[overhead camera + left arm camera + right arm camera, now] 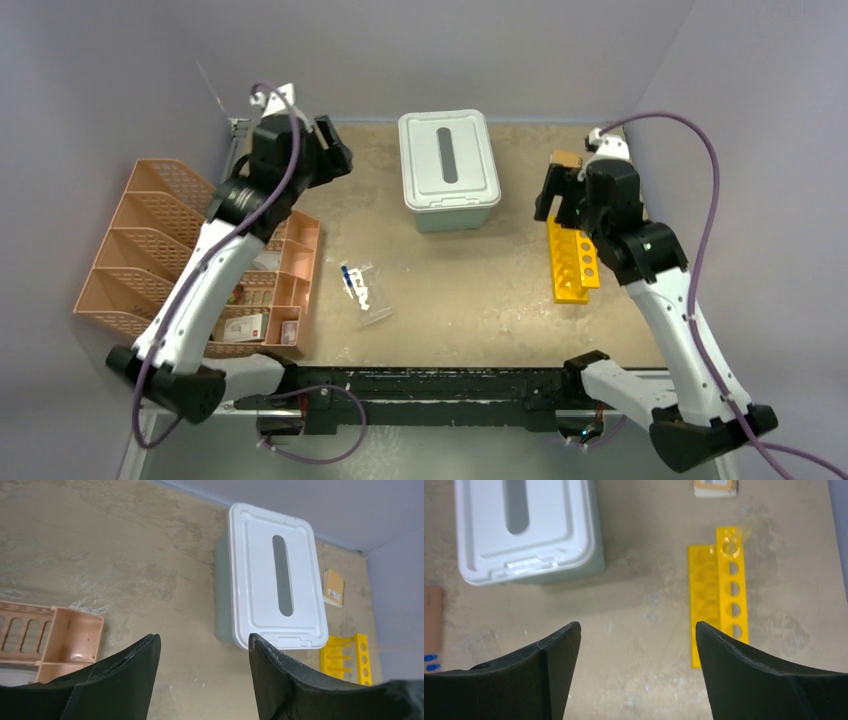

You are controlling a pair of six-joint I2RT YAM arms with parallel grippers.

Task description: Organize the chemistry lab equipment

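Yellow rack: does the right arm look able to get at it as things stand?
Probably yes. The yellow rack lies on the table just below the open right gripper, nothing on top of it; the white box stands well aside.

Even, soft overhead light, faint shadows; wrist views slightly blurred.

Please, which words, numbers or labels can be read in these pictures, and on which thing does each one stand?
No text can be read in any view.
Notebook: a small white label near one corner, too small to read.
Packet in the tray: a red mark, too blurred to read.
Box and rack: no print shows.
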